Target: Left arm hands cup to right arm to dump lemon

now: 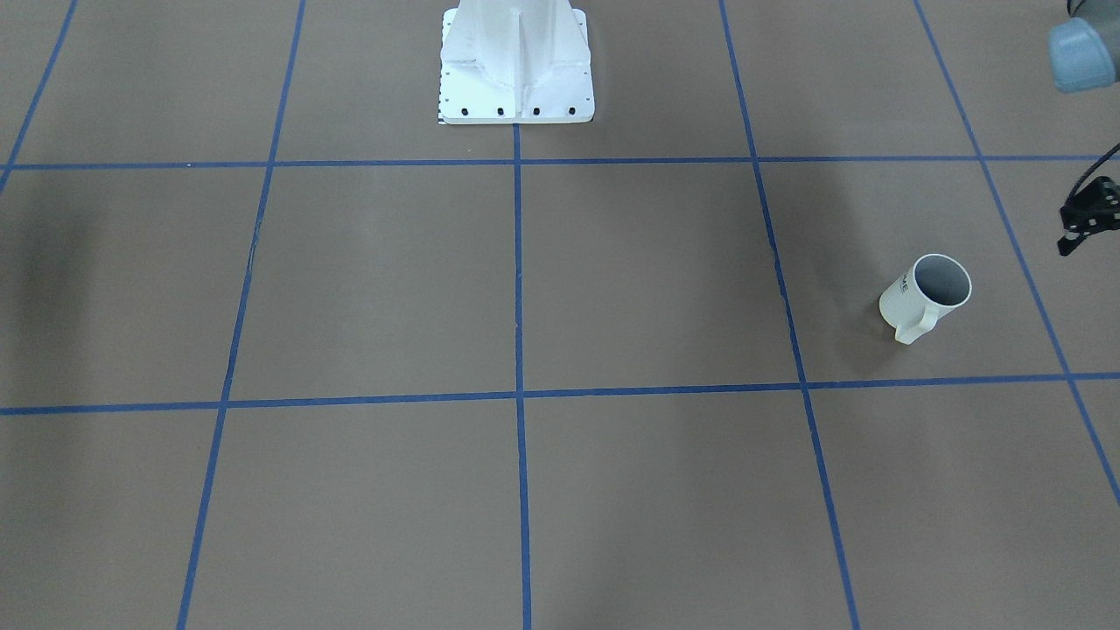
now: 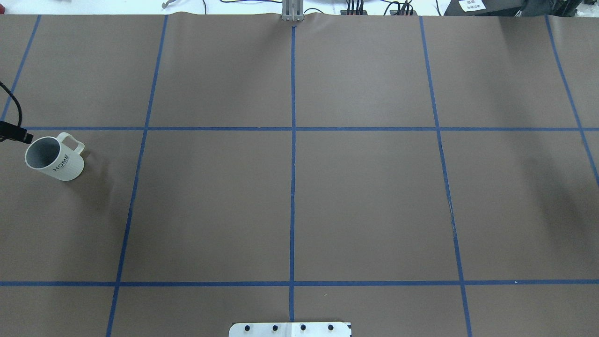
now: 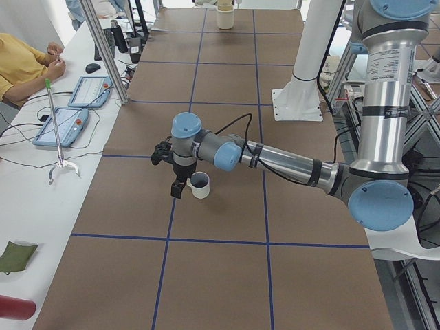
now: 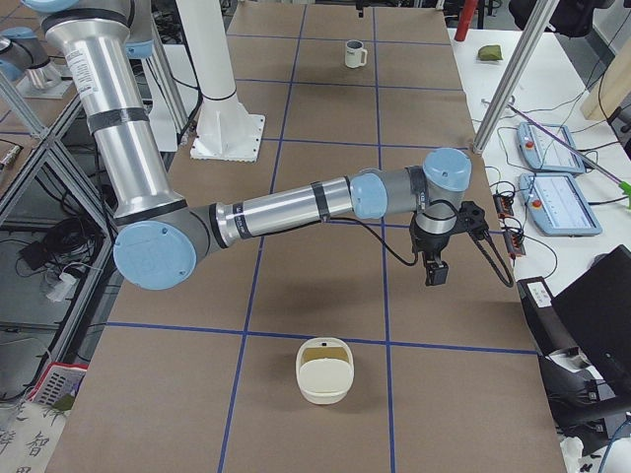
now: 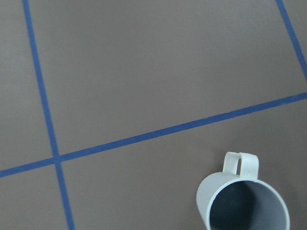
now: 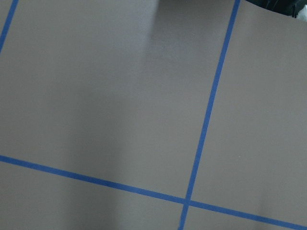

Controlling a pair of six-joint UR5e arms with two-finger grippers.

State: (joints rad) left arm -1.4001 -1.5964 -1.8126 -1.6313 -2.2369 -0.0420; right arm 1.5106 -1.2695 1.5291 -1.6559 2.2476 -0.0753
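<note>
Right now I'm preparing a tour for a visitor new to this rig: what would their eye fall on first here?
The small white mug with black HOME lettering stands upright near the robot's left end of the brown table gridded with blue tape. The long silver left arm stretches out to it, with the left gripper above and to one side of the mug. The right arm reaches over the opposite end.

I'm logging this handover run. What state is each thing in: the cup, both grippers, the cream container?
cup: upright on the table, ungripped, no lemon visible inside.
left gripper: above and to one side of the cup; open or shut unclear.
right gripper: above bare table, far from the cup; open or shut unclear.
cream container: standing on the table, untouched.
</note>
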